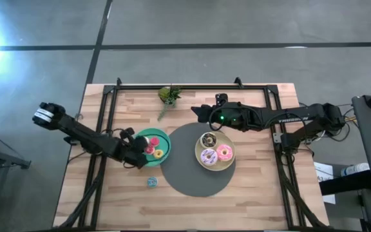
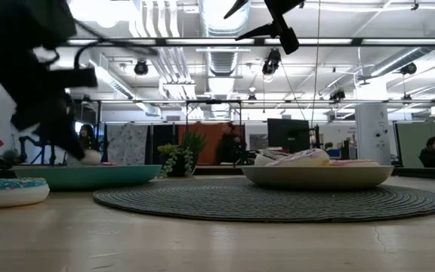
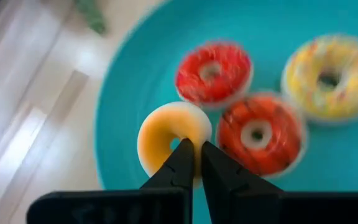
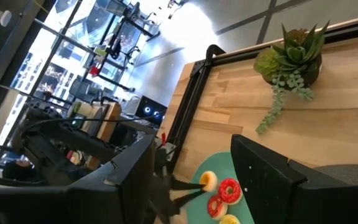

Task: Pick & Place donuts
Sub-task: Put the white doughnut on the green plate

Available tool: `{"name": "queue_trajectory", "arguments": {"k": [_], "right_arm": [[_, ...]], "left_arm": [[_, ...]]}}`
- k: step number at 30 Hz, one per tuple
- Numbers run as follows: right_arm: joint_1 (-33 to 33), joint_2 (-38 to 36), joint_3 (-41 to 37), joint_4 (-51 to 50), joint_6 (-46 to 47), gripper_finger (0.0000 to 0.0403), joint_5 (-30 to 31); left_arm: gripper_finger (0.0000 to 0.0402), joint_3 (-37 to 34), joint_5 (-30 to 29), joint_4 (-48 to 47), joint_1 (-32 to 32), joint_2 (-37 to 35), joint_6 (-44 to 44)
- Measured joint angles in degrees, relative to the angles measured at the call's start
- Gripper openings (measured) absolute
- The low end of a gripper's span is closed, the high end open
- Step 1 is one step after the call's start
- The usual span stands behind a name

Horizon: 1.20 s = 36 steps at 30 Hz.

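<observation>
Donut, the orange one, is pinched in my left gripper over the teal plate's left edge; my right gripper hangs open.

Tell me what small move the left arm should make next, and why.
Probably open the fingers and let go. The left gripper is shut on the rim of a small orange donut, held over the teal plate beside two red donuts and a yellow one. The right gripper waits, open.

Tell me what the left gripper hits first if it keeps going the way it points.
The left gripper is shut on the pale orange donut. Straight ahead lie the two red donuts, probably first, on the teal plate.
</observation>
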Motion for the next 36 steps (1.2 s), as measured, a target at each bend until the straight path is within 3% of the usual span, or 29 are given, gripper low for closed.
{"name": "queue_trajectory", "arguments": {"k": [5,9,12,21,28,33,36], "right_arm": [[0.0,0.0,0.0,0.0,-0.1,0.0203,-0.3],[-0.2,0.0,0.0,0.1,-0.2,0.0203,-1.5],[-0.7,0.0,-0.1,0.4,-0.4,0.0203,-4.8],[-1.8,0.0,-1.5,0.6,-2.4,0.0203,-15.1],[-1.9,0.0,-2.6,0.7,-2.8,0.0203,-22.5],[-1.3,2.1,-2.8,1.2,-11.2,0.0203,-28.6],[-0.5,4.6,-2.8,3.4,-21.1,0.0203,-30.0]], "left_arm": [[0.0000,3.3,0.2,-9.2,0.2,-7.8,-8.0],[0.0000,2.5,7.4,-9.7,0.3,-14.2,-16.2],[0.0000,-0.2,12.0,-6.9,0.3,-19.1,-22.2],[0.0000,-9.5,14.0,3.3,0.8,-33.8,-35.0],[0.0000,-17.1,14.9,11.0,1.0,-39.8,-44.0],[0.0000,-20.0,14.5,20.6,1.0,-41.6,-44.5],[0.0000,-20.5,14.7,27.3,1.0,-42.9,-43.5]]}}
